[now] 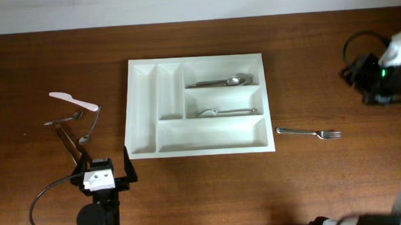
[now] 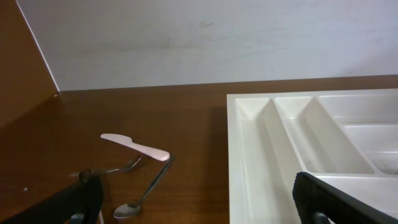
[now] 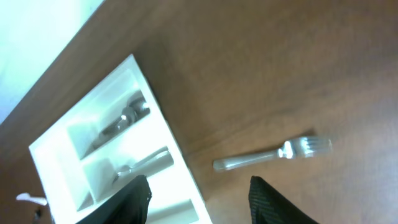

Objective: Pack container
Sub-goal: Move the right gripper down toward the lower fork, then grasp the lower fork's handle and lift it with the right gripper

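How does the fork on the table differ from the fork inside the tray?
Seen overhead, the loose fork lies on bare table right of the tray; the packed fork sits in its middle long compartment. The loose fork's tines point right, the packed fork's left. Both are silver metal.

overhead looks straight down; both low, slanted wrist views share the white rectangular plastic cutlery tray (image 1: pixel 208 134) with it.
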Tool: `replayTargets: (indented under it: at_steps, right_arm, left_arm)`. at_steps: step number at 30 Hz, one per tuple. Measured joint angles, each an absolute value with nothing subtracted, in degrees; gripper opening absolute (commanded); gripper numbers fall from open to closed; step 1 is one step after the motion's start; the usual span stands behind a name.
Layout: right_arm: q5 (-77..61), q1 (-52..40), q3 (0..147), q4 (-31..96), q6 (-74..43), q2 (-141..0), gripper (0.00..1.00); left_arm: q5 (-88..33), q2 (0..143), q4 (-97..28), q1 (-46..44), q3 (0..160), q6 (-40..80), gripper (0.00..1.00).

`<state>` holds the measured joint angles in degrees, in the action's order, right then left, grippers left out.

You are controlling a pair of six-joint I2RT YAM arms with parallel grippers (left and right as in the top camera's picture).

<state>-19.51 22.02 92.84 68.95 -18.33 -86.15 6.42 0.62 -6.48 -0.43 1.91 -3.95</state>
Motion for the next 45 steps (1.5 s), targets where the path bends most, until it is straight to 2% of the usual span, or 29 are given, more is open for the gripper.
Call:
replayTargets:
  at_steps: [6, 9, 18, 29, 36, 43, 45]
  right_arm:
    - [-17.52, 22.2, 75.72, 66.46, -22.15, -70.85, 0.53]
    - [-16.97, 23.09, 71.75, 66.87, -22.24, -68.95, 0.54]
    - [-9.61, 27.99, 64.58, 59.7, -19.18, -80.07, 0.52]
    - [-3.66, 28.56, 62.7, 49.98, -20.56, -93.43, 0.52]
    - [-11.81, 30.11, 56.18, 37.8, -19.4, -95.77, 0.52]
    - [-18.17, 37.08, 50.57, 33.58, -19.07, -95.83, 0.52]
    - [-19.42, 38.39, 49.71, 32.01, -18.85, -95.83, 0.47]
  left_arm:
    - [6.42, 0.62, -6.5, -0.43, 1.91, -3.95, 0.99]
    - [6.42, 0.62, -6.48, -0.43, 1.91, -3.95, 0.99]
    - [6.42, 0.62, -6.48, -0.43, 1.91, -3.95, 0.99]
    - [6.42, 0.62, -6.48, -0.43, 1.91, -3.95, 0.99]
    - [6.42, 0.62, -6.5, -0.43, 1.91, -3.95, 0.99]
    - [6.42, 0.62, -6.5, -0.43, 1.91, -3.95, 0.99]
    - [6.42, 0.62, -6.48, -0.43, 1.91, -3.95, 0.99]
